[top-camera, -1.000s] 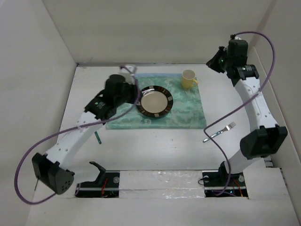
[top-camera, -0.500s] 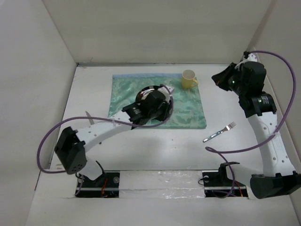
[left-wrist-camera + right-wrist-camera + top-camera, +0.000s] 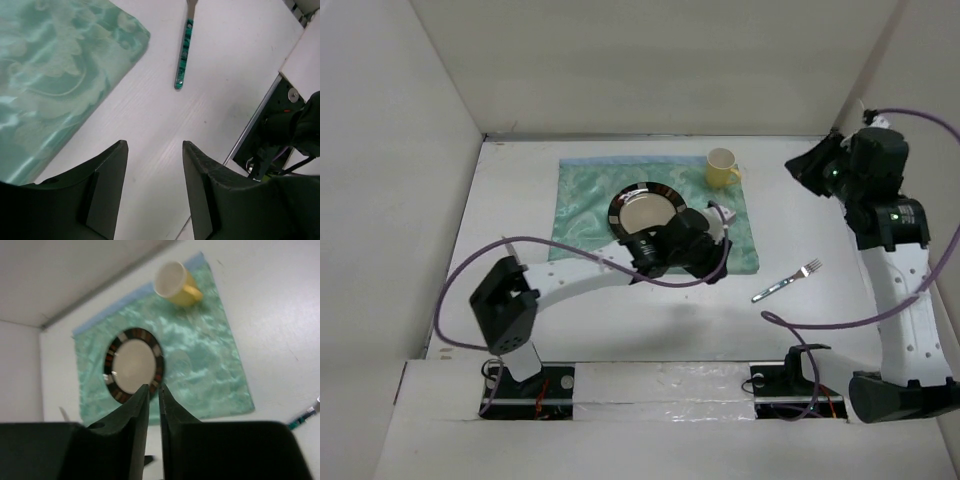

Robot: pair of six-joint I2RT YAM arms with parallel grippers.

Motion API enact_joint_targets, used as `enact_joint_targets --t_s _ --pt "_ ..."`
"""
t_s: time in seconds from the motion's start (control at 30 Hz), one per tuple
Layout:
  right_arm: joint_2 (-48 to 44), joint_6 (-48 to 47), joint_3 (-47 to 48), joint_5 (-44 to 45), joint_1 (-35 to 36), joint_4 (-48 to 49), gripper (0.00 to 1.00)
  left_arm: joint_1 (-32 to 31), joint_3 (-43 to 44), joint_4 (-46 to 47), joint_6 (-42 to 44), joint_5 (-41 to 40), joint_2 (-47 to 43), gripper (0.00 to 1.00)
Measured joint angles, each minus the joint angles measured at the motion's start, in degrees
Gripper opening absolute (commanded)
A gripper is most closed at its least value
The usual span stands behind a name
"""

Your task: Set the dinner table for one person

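White worktop [image 3: 620,310], walled by white panels, lies under both arms. Teal patterned mat [image 3: 585,195] sits at its far centre. L hand [image 3: 155,150] hovers over bare worktop just off the mat's near R corner, fingers well apart, nothing btwn them. R hand [image 3: 151,392] is raised at far R, fingers parted only a crack, empty. On mat: dark-rimmed plate [image 3: 645,208]; yellow mug [image 3: 722,168] at far R corner. Fork [image 3: 787,281] lies on bare worktop, R of mat.
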Motion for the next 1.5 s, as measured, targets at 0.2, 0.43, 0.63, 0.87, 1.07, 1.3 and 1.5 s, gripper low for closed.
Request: enact_joint_targets --t_s 0.2,0.43,0.63,0.87,1.07,1.3,1.5 --pt "-0.68 4.48 18.6 -4.57 0.28 2.89 0.35 -4.42 12.33 1.57 0.48 1.9 16.57 0.52" --pt "-2.25 6.56 24.37 -9.42 2.84 3.17 0.35 -9.03 36.13 1.27 1.97 -1.99 36.17 0.55" --pt "-1.6 5.9 24.37 -11.65 3.39 0.2 0.35 -9.84 46.93 0.74 2.4 -3.02 48.09 0.56" --pt "-2.14 4.07 24.28 -13.09 4.37 -2.4 0.34 -9.33 48.37 -0.63 2.71 -5.2 52.98 0.56" --pt "-3.37 3.45 23.37 -13.55 5.03 -2.54 0.34 -9.18 49.66 -0.42 3.32 -4.24 54.21 0.48" --pt "-2.71 3.23 23.37 -13.44 5.38 -2.51 0.34 -11.34 49.24 -0.46 5.64 -7.54 54.25 0.35" --pt "-3.3 3.23 23.37 -12.74 5.38 -2.4 0.34 -13.16 48.57 -0.31 6.03 -13.4 54.25 0.18"
